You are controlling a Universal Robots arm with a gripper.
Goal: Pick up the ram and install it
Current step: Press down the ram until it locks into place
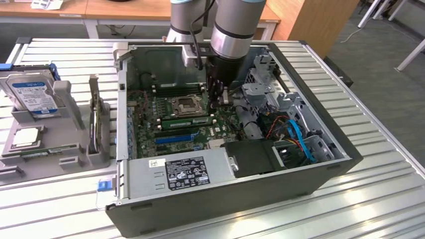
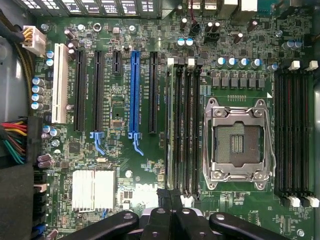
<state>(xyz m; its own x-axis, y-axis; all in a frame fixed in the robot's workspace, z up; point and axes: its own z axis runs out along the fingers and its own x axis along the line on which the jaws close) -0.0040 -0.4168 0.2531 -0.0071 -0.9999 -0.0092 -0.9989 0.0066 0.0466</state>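
Observation:
The ram [image 1: 188,120] is a thin green stick standing on edge in a memory slot beside the empty processor socket [image 1: 183,105]. In the wrist view the ram [image 2: 173,125] runs along the outermost slot of the black slot bank, between white end clips. My gripper [image 1: 222,99] reaches down into the open computer case, just beside the socket. Its black fingers [image 2: 165,197] are shut together directly over one end of the ram. Nothing is held between them, and I cannot tell whether they touch the stick.
The case walls [image 1: 312,69] enclose the arm. A power supply [image 1: 189,172], a drive cage [image 1: 265,89] and blue cables [image 1: 299,137] crowd the inside. On the exterior view's left, a grey fixture [image 1: 66,129] holds a hard drive [image 1: 33,92] and a silver processor chip [image 1: 27,137].

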